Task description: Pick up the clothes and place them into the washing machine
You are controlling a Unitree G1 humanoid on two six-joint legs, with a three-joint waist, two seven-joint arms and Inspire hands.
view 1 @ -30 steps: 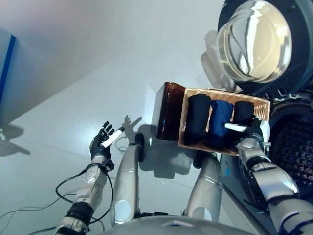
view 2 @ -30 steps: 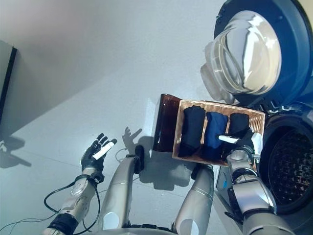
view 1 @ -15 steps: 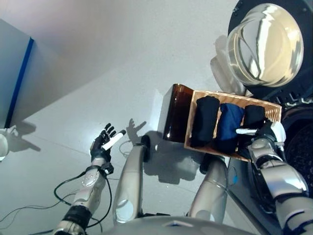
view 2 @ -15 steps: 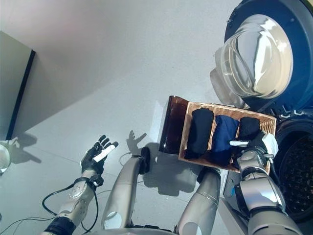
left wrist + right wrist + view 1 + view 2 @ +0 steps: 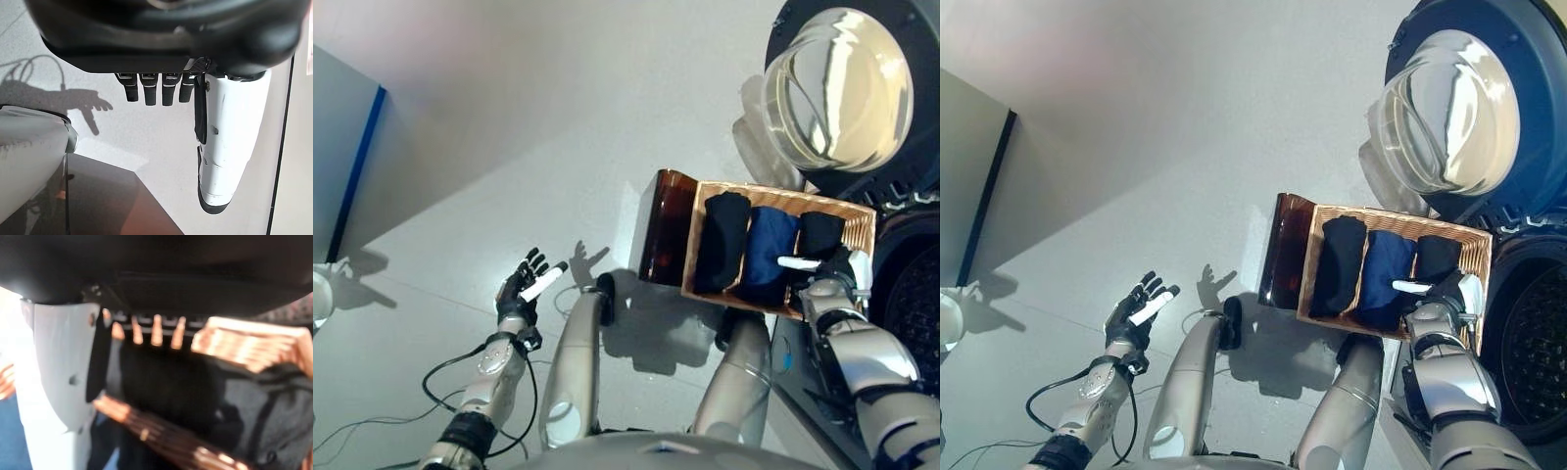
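Note:
A wicker basket (image 5: pixel 783 193) holds three rolled clothes: a black one (image 5: pixel 722 240) on the left, a blue one (image 5: pixel 766 250) in the middle and a smaller black one (image 5: pixel 822 233) on the right. My right hand (image 5: pixel 834 276) hovers at the basket's near right corner, over the smaller black roll (image 5: pixel 166 382), open, with its white thumb (image 5: pixel 58 362) stretched toward the blue roll. It holds nothing. My left hand (image 5: pixel 522 286) is low on the left over the floor, open and empty. The washing machine's drum (image 5: pixel 1540 343) gapes just right of the basket.
The basket rests on a dark brown stand (image 5: pixel 664 225). Behind it the washer's round glass door (image 5: pixel 837 83) hangs swung open. A blue-edged panel (image 5: pixel 352 166) stands at the far left. Grey floor lies between the panel and the stand.
The whole view has shifted, so the camera moved. My right hand stays at the basket's near right corner and my left hand keeps its open pose.

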